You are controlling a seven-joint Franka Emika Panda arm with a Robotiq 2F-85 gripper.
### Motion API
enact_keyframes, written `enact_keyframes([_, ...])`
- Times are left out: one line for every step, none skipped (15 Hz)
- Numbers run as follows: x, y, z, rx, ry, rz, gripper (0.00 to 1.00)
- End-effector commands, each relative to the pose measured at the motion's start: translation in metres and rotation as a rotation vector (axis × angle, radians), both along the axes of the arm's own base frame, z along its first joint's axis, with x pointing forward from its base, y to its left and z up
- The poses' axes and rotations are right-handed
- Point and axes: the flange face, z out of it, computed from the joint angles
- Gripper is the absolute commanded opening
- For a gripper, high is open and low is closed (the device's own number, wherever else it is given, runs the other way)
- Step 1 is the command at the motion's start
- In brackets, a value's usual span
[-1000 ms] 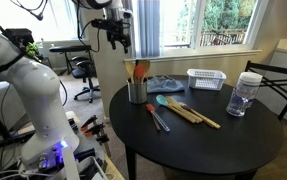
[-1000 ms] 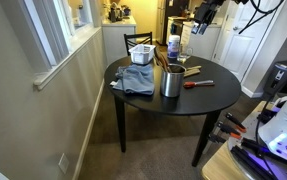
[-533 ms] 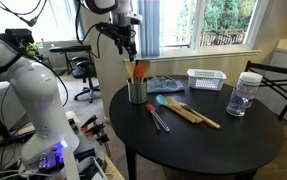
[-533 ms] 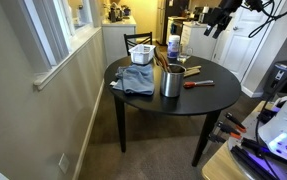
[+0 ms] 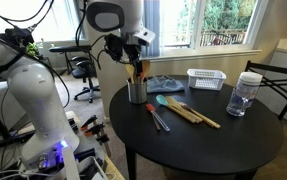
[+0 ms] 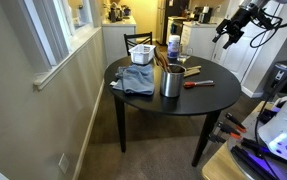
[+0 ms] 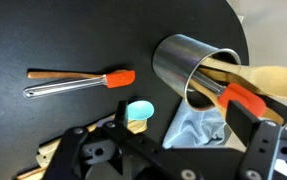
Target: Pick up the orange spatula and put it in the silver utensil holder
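The silver utensil holder (image 5: 137,92) stands upright at the table's edge and also shows in the other exterior view (image 6: 171,82) and the wrist view (image 7: 183,62). An orange spatula (image 7: 245,101) stands inside it among wooden utensils, its head sticking out of the top (image 5: 141,70). A smaller orange-tipped utensil (image 7: 101,78) lies flat on the table beside a wooden one. My gripper (image 7: 188,140) is open and empty. It hangs high above the table, apart from the holder, in both exterior views (image 5: 132,58) (image 6: 224,35).
On the round black table (image 5: 213,145) lie a teal spatula (image 7: 139,109), wooden spoons (image 5: 193,113) and a blue cloth (image 5: 169,84). A white mesh basket (image 5: 207,78) and a clear white-lidded jar (image 5: 243,95) stand towards the far side. A window wall is behind.
The arm has swung and turned its wrist, and the gripper has moved sideways and slightly lower above the table. It stays empty. Nothing on the table has moved.
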Motion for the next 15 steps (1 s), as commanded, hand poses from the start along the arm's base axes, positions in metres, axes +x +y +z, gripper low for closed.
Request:
enact_keyframes([0.003, -0.032, -0.039, 0.043, 0.014, -0.159, 1.0])
enact_keyframes([0.004, -0.04, -0.049, 0.044, 0.014, -0.205, 1.0])
enact_keyframes([0.004, -0.05, -0.06, 0.052, 0.024, -0.266, 1.0])
enact_keyframes([0.005, -0.056, -0.069, 0.059, 0.029, -0.312, 1.0])
enact_keyframes([0.005, -0.062, -0.079, 0.069, 0.039, -0.362, 1.0])
enact_keyframes([0.006, -0.066, -0.088, 0.076, 0.046, -0.402, 1.0])
enact_keyframes([0.007, -0.069, -0.095, 0.079, 0.054, -0.449, 1.0])
enact_keyframes([0.009, -0.071, -0.102, 0.086, 0.063, -0.483, 1.0])
enact_keyframes([0.011, -0.073, -0.108, 0.092, 0.068, -0.517, 1.0])
enact_keyframes([0.013, -0.074, -0.113, 0.097, 0.072, -0.549, 1.0])
enact_keyframes([0.014, -0.079, -0.117, 0.105, 0.05, -0.598, 1.0])
enact_keyframes([0.015, -0.083, -0.119, 0.113, 0.036, -0.65, 1.0])
enact_keyframes([0.018, -0.089, -0.123, 0.125, 0.032, -0.715, 1.0])
enact_keyframes([0.021, -0.092, -0.126, 0.132, 0.028, -0.767, 1.0])
enact_keyframes([0.025, -0.094, -0.13, 0.136, 0.031, -0.822, 1.0])
